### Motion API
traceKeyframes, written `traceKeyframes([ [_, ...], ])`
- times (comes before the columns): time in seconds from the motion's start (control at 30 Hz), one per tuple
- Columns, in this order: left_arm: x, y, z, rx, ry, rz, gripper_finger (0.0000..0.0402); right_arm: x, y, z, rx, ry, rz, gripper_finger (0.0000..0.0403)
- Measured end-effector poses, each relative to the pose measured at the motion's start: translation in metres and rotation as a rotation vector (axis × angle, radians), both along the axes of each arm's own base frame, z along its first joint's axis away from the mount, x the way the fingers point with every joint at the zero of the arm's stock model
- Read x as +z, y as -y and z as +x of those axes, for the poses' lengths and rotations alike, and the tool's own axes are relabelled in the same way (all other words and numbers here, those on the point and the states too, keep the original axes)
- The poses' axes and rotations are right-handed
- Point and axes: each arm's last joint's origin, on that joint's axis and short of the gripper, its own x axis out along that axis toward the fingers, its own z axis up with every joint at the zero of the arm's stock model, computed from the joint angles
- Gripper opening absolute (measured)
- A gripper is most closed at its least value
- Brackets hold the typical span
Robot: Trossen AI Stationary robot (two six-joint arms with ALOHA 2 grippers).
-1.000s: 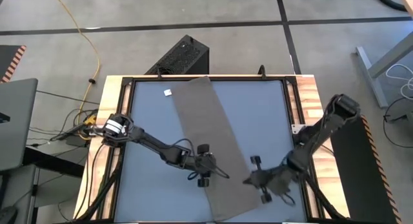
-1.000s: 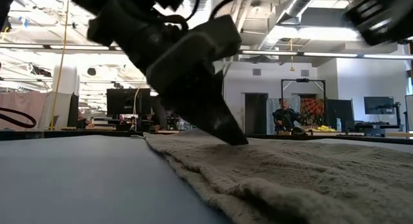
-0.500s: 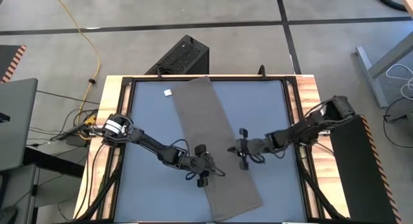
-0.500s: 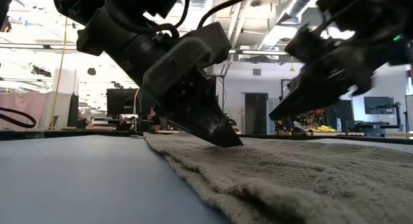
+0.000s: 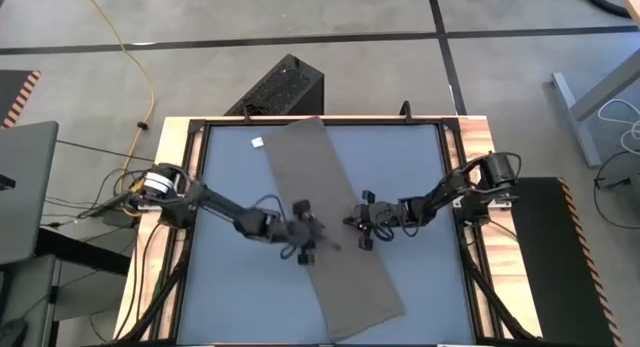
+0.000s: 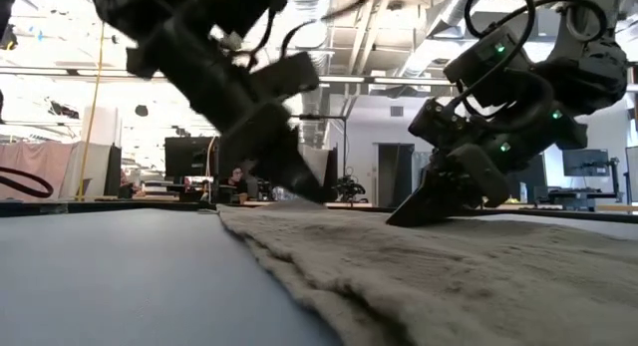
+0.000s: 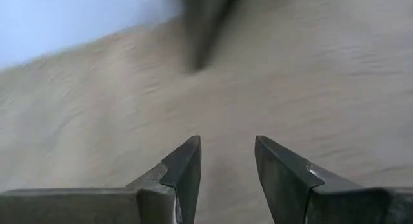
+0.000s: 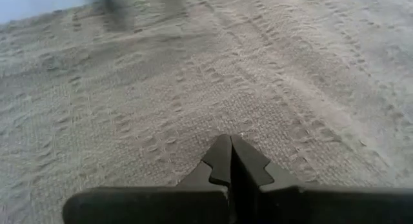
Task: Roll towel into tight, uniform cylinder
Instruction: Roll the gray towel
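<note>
The blue-grey tabletop (image 5: 232, 287) fills the middle of the high view. On it the towel (image 5: 330, 237) lies flat as a long strip, slanting from upper centre to lower centre, with no roll begun. At mid-frame the left gripper (image 5: 318, 237) sits over the towel's left edge, fingers apart and holding nothing. The right gripper (image 5: 362, 227) sits over the right edge, fingers together. Rolling looks not yet started; next probably calls for grasping one end.
</note>
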Motion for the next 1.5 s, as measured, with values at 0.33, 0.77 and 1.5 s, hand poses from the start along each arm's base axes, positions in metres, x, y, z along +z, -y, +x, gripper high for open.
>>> traceKeyframes([
  [0.33,-0.026,-0.074,-0.053,0.246,0.062,-0.175,0.0137,0.029,-0.003,-0.006,0.032,0.048,0.014,0.0023],
  [0.77,-0.038,-0.044,-0.022,0.075,0.098,-0.397,0.0137,0.018,0.048,0.005,-0.130,0.133,-0.030,0.0022],
  [1.5,0.014,-0.118,-0.074,0.298,-0.083,-0.159,0.0137,0.066,0.046,-0.002,-0.267,0.189,-0.033,0.0022],
])
